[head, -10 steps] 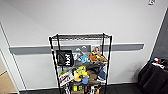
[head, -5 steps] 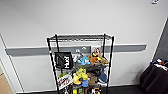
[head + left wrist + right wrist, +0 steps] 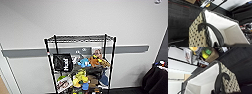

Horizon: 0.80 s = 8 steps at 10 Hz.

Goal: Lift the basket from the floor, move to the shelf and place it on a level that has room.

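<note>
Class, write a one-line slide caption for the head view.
Black wire shelf against a pale wall, its top level bare, lower tiers crowded with soft toys and a black Huel bag.

We see a black bag with white "Huel" lettering (image 3: 63,62) at about nine o'clock of the clutter, a blue plush toy (image 3: 84,62) just beside it and an orange-brown plush toy (image 3: 95,60) toward three o'clock. Lower, a yellow-green plush toy (image 3: 81,76) sits near a picture book (image 3: 64,84) at seven o'clock. A grey wall rail (image 3: 27,52) runs across the white wall (image 3: 82,17). A dark fabric heap (image 3: 156,80) lies at four o'clock.
</note>
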Tool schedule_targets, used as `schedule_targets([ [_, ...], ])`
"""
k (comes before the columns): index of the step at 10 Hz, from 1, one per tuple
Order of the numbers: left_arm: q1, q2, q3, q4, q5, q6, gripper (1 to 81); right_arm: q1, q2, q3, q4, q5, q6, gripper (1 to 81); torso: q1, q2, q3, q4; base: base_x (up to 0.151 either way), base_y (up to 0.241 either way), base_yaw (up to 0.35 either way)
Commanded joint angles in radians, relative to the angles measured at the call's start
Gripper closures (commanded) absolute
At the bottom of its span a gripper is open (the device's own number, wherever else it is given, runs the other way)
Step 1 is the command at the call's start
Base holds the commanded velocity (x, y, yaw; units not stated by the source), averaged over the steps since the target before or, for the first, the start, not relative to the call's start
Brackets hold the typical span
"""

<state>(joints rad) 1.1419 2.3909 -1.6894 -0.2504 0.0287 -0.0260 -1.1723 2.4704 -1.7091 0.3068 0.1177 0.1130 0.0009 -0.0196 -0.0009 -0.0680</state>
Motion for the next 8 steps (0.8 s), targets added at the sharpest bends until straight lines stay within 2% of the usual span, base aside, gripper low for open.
schedule_targets([
  [1,-0.106,-0.030,0.034,0.011,0.028,0.006,81.1,0.098,-0.026,0.034,-0.003,-0.026,0.002,81.1,0.000,0.000,0.000,0.000,0.125,0.000,0.000],
  [8,-0.106,-0.030,0.036,0.011,0.026,0.006,81.1,0.091,-0.026,0.030,-0.003,-0.026,0.001,81.1,0.000,0.000,0.000,0.000,0.125,0.000,0.000],
])
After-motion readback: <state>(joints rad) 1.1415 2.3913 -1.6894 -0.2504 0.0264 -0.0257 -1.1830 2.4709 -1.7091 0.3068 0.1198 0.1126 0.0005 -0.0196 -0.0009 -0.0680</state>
